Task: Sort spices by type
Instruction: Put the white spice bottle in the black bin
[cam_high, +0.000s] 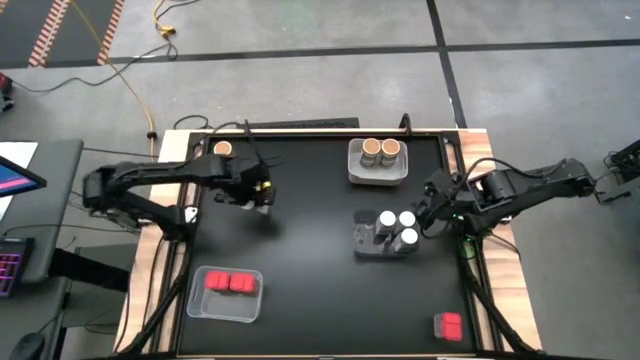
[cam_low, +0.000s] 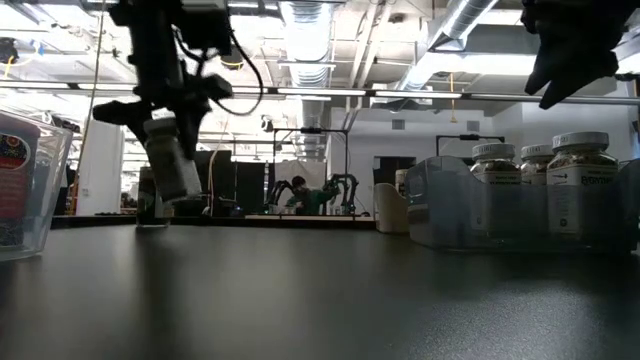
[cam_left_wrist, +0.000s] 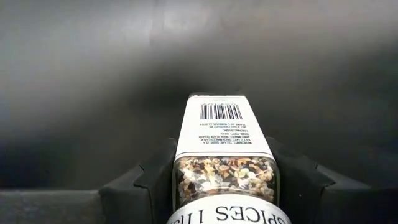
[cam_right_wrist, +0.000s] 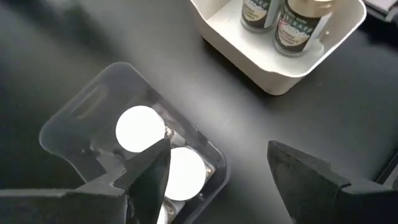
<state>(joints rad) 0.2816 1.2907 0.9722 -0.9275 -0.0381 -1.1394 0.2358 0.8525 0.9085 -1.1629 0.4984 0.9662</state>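
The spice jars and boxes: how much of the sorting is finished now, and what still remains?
Done: two cork-topped jars stand in the white tray, three white-lidded jars in the clear tray, two red boxes in the clear bin. In hand: the left pincer holds a spice jar above the table. Left: a cork-topped jar and a red box stand loose. The right pincer hangs open beside the white-lidded jars.

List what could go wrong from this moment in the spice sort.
1. The left hand holds a spice jar tilted in the air above the table; a slip would drop it.
2. The right hand hangs open over the clear tray of white-lidded jars; a low move could knock them.
3. One cork-topped jar and one red box sit near table edges.
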